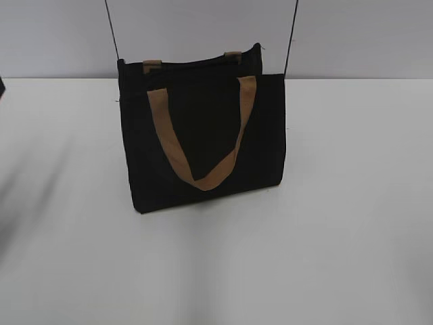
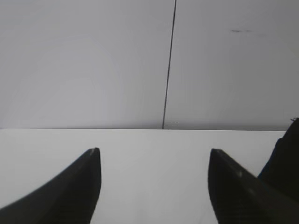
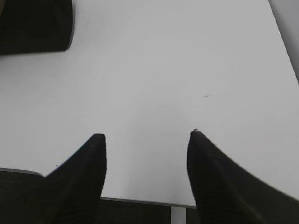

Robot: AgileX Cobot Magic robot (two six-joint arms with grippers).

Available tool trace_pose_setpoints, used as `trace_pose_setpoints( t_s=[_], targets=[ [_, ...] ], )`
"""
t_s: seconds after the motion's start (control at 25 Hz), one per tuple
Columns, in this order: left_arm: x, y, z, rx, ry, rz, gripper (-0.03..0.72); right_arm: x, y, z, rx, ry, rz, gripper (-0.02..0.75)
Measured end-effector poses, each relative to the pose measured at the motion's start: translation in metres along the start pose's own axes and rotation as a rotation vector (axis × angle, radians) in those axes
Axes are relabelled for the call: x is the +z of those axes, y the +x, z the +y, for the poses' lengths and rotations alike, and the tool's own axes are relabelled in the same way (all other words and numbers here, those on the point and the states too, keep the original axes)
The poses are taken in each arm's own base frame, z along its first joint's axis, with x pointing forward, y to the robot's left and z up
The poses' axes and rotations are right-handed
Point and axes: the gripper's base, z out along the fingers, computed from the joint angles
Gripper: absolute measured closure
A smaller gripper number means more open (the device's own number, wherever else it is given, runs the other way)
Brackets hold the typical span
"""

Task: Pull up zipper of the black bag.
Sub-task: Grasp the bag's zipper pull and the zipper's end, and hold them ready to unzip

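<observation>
In the exterior view, the black bag (image 1: 203,135) stands upright on the white bench (image 1: 352,237), near the far edge and about midway between the left and right edges. Its broad face is turned to the camera. One tan handle (image 1: 203,177) hangs down in a loop over that face, and the ends of a second tan handle (image 1: 152,66) show at the back rim. Two thin black cords (image 1: 291,37) rise behind the bag and leave the picture at the top. The zipper cannot be made out along the dark top rim. Only a sliver of the left arm shows in this view, at the left edge.

In the left wrist view, the left gripper (image 2: 154,151) hovers well above the bench with its two dark fingers (image 2: 86,179) spread wide and nothing between them. A sliver of the black bag (image 2: 285,158) shows at the right edge of the picture, just beyond the right finger. One thin black cord (image 2: 169,65) runs up in front of the pale wall (image 2: 84,60).

In the right wrist view, the right gripper (image 3: 147,135) looks down on bare bench, its fingers (image 3: 205,172) also parted and empty. A corner of the black bag (image 3: 35,23) lies in the upper left of the picture, well apart from the fingertips. The near edge of the bench crosses just below the fingers.
</observation>
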Motion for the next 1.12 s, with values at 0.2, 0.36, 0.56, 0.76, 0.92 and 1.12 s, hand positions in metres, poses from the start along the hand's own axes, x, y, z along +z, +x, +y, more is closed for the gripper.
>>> trace_pose_setpoints(
  t_s=[0.2, 0.36, 0.56, 0.76, 0.92, 1.12],
  targets=[
    [0.027, 0.045, -0.012, -0.050, 0.126, 0.041, 0.160, 0.000, 0.000, 0.000, 0.000, 0.000, 0.000, 0.314],
    [0.035, 0.083, -0.025, -0.052, 0.277, 0.129, 0.161, 0.000, 0.000, 0.000, 0.000, 0.000, 0.000, 0.314],
    [0.036, 0.114, -0.029, -0.056, 0.328, 0.250, 0.161, 0.000, 0.000, 0.000, 0.000, 0.000, 0.000, 0.314],
    [0.042, 0.116, -0.036, -0.039, 0.400, 0.244, 0.161, 0.000, 0.000, 0.000, 0.000, 0.000, 0.000, 0.314],
    [0.062, 0.125, -0.043, -0.025, 0.485, 0.243, 0.161, 0.000, 0.000, 0.000, 0.000, 0.000, 0.000, 0.314],
    [0.079, 0.142, -0.053, -0.039, 0.604, 0.277, 0.161, 0.000, 0.000, 0.000, 0.000, 0.000, 0.000, 0.314]
  ],
)
